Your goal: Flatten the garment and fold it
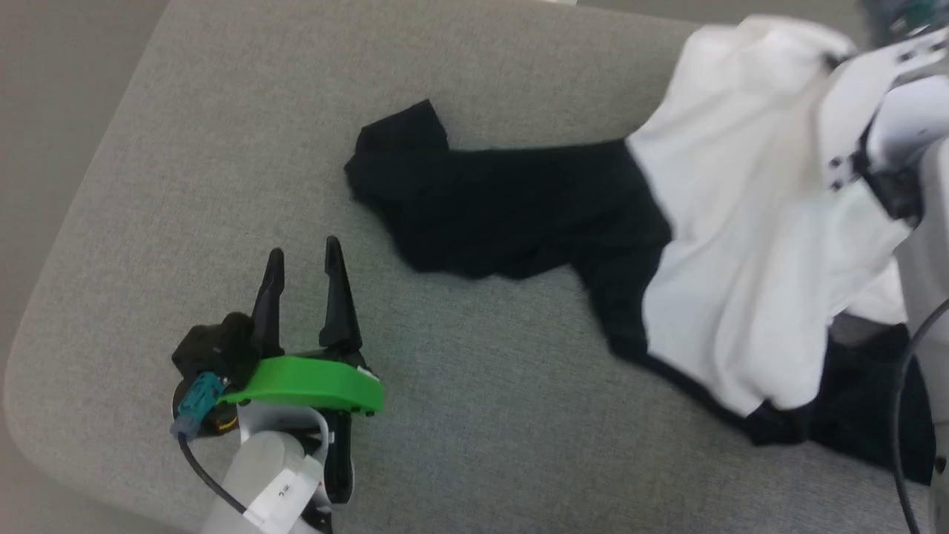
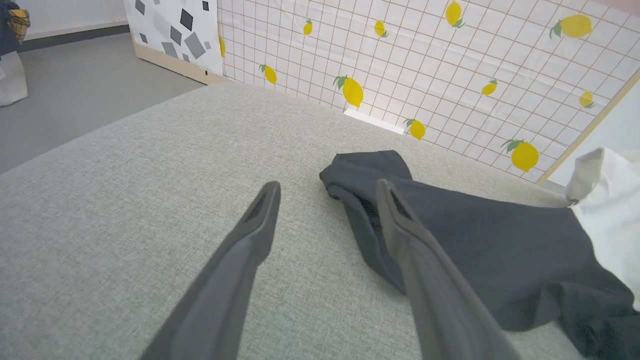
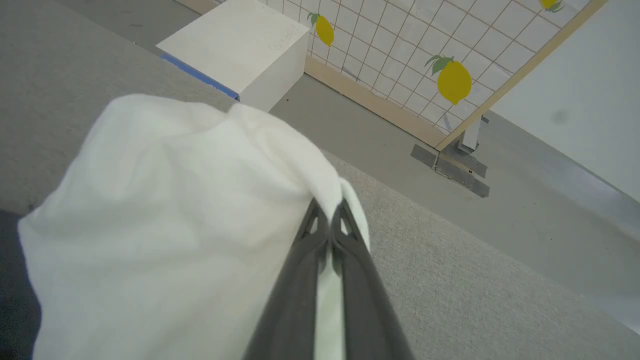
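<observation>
The garment lies crumpled on the right of the grey cushion, white body bunched up, one black sleeve stretched out to the left. My left gripper rests open at the lower left, apart from the cloth. In the left wrist view its fingers stand wide, with the sleeve cuff just beyond the right fingertip. My right gripper is shut on a fold of the garment's white fabric, which is raised into a mound. In the head view the pale right arm covers the garment's far right part.
A white box stands on the floor past the cushion's far edge. A lemon-patterned grid screen rises behind the cushion. The cushion's rounded left edge drops to the floor. A black cable hangs at the right.
</observation>
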{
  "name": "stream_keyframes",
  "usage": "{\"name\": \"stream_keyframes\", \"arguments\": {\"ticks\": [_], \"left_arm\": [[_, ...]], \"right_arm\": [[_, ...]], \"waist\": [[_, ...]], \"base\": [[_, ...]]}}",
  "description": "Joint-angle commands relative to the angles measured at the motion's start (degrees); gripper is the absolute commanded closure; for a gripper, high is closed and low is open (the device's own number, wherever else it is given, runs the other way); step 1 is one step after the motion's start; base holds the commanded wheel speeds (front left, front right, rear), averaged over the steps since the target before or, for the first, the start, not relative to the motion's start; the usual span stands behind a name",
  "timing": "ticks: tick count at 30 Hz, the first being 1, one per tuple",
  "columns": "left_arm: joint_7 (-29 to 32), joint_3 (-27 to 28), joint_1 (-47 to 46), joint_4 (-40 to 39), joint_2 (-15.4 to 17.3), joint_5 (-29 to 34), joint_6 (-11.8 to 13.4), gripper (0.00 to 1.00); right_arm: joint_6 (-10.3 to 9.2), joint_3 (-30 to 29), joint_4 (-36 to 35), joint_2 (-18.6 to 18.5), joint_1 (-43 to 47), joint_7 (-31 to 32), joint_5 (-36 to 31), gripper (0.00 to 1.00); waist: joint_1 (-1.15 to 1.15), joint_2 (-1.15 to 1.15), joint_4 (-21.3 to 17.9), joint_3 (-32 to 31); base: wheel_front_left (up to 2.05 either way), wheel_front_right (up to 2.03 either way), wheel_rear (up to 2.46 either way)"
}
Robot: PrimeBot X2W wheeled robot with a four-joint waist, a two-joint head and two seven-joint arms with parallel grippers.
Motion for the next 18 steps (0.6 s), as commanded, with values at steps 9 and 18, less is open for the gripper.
{"name": "stream_keyframes", "arguments": {"ticks": [9,18], "left_arm": [[-0.3,-0.6,-1.3,0.4,-0.1,-0.2,0.7,0.0],[-0.3,1.3,2.3,1.5,-0.1,2.8,-0.4,0.0]], "right_arm": [[-0.11,-8.6,7.8,5.6,-1.1,-8.3,-5.7,0.0],[-0.11,-11.8,-2.3,10.0,14.7,-19.0,2.3,0.0]], "waist": [[0.0,0.0,0.1,1.0],[0.0,0.0,-6.0,-8.0]], "base": [[0.0,0.0,0.0],[0.0,0.0,0.0]]}}
